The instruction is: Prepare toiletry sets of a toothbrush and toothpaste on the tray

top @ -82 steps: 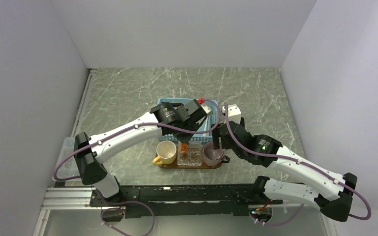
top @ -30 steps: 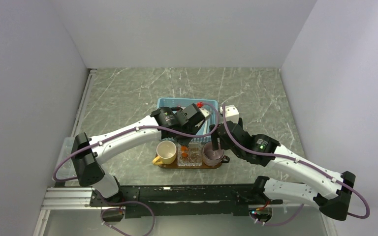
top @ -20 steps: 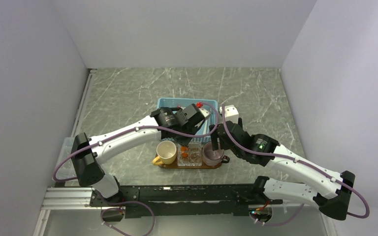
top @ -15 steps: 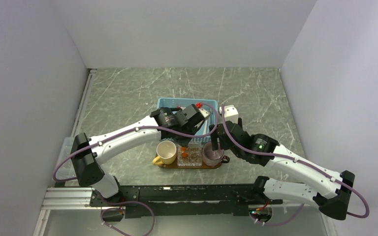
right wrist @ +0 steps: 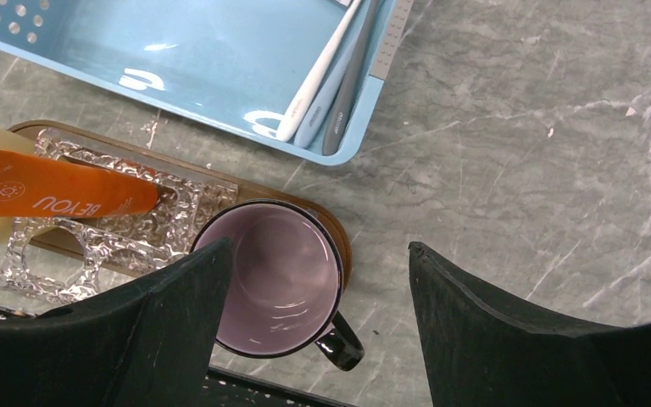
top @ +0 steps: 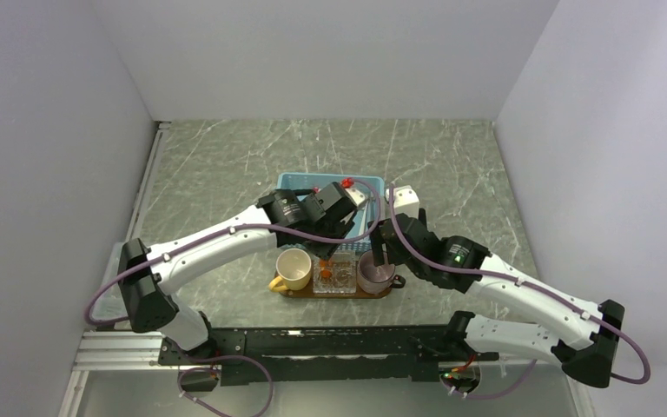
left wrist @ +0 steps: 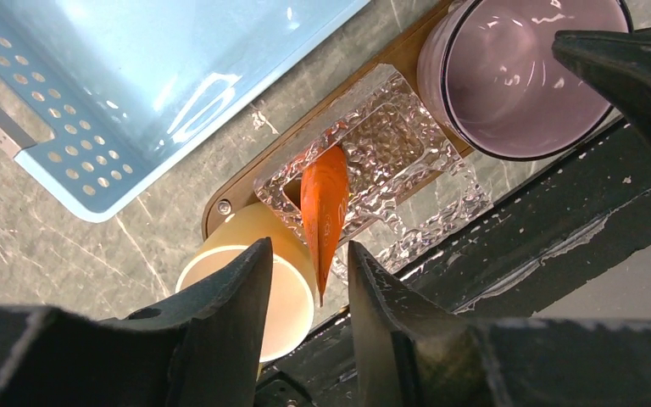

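The orange tube [left wrist: 324,199] stands tilted in the clear glass holder [left wrist: 390,136] on the brown wooden tray [left wrist: 246,182]. My left gripper [left wrist: 309,248] is open just above it; the tube's crimped end sits between the fingers without touching them. In the right wrist view the tube [right wrist: 59,195] leans over the holder [right wrist: 186,212]. My right gripper [right wrist: 320,248] is open and empty above the purple mug [right wrist: 275,271]. Pale and grey stick-like brushes [right wrist: 331,68] lie in the blue basket's [right wrist: 178,51] corner. No white tube is in view.
On the tray [top: 373,294] a yellow cup [top: 293,269] stands left of the holder and the purple mug [top: 373,272] right of it. The blue basket [top: 295,182] lies just behind the tray, mostly under both arms. The black frame runs along the near edge.
My left gripper has let go of the orange tube, which now rests in the glass holder, and has drawn back slightly to the left. The right arm has hardly moved.
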`<state>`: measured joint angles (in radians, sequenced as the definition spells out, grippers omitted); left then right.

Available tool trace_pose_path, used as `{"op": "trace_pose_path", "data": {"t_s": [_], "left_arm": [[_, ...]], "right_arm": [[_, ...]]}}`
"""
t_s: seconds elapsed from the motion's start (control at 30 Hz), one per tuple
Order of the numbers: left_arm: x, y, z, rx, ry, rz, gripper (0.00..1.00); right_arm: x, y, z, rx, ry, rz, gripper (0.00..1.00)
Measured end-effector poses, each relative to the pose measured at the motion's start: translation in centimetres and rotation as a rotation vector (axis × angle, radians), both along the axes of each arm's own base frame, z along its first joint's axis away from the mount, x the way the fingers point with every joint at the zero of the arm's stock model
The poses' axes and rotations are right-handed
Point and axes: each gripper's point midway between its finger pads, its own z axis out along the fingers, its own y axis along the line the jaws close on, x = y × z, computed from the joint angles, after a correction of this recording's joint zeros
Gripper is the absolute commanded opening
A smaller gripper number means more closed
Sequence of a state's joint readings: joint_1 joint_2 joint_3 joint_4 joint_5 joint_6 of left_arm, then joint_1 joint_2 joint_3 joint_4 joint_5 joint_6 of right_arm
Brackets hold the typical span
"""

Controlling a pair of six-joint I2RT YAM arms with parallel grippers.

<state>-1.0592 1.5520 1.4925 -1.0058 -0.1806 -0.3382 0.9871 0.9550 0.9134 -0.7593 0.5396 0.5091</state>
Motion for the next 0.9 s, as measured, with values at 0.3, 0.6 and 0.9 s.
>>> {"op": "trace_pose_path", "data": {"t_s": [0.3, 0.6, 0.9], "left_arm": [[0.2, 0.3, 2.1, -0.049, -0.048, 0.006, 0.57], [0.8, 1.6, 8.3, -0.189, -0.197, 0.029, 0.78], [1.0, 4.5, 13.0, -0.277, -0.323, 0.071, 0.95]], "right_arm": [[0.2, 0.5, 0.2, -0.003, 0.006, 0.01, 0.79], [3.0, 2.3, 2.9, -0.014, -0.016, 0.011, 0.8], [7.6, 4.0, 3.3, -0.034, 0.016, 0.014, 0.8]]}}
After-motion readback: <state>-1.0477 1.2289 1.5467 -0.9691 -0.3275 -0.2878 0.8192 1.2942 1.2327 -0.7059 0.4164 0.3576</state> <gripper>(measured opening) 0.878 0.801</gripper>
